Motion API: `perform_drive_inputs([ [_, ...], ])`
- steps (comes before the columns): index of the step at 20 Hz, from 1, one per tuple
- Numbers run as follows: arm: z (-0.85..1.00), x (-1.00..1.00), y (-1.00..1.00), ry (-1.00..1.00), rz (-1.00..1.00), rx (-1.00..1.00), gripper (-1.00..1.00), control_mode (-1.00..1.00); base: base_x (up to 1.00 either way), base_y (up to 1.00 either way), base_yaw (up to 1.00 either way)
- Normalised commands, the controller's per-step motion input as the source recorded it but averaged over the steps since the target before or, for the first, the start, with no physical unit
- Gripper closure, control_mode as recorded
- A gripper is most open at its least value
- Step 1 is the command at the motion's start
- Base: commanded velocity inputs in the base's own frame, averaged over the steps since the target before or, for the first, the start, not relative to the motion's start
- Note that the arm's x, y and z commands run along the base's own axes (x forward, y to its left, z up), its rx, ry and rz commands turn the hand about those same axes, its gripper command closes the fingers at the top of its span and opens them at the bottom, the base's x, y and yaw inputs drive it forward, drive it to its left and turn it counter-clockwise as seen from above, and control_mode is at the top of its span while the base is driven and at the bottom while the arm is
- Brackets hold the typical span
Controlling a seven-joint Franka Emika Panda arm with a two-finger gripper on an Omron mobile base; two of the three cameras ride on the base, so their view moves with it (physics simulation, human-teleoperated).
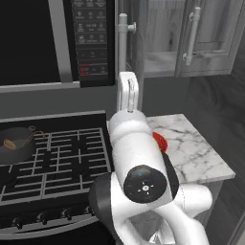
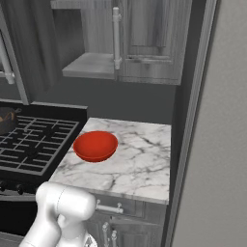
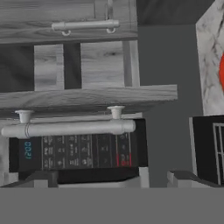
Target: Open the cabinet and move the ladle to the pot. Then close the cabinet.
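With the ladle (image 1: 9,143) already lying in the pot (image 1: 16,143) at the stove's (image 1: 62,162) back left corner, the closing step is in hand. Cabinet (image 2: 144,38): left door (image 3: 87,98) swung open, edge-on to the hand camera, its bar handle (image 3: 70,128) just ahead; right door shut. Gripper (image 3: 155,179): fingers spread wide, holding nothing. Next move, by judgement: press that door shut. Red bowl (image 2: 95,145) near the worktop's (image 2: 140,164) left edge.
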Motion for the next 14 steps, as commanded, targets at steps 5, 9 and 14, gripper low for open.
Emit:
perform_drive_inputs([
  [5,0.00,0.27,0.03,0.00,-0.20,0.00,-1.00,-1.00,0.00,0.00,0.00],
  [9,0.00,0.32,0.00,0.00,-0.18,0.00,-1.00,-1.00,0.00,0.00,0.00],
  [14,0.00,0.29,0.00,0.00,-0.18,0.00,-1.00,-1.00,0.00,0.00,0.00],
])
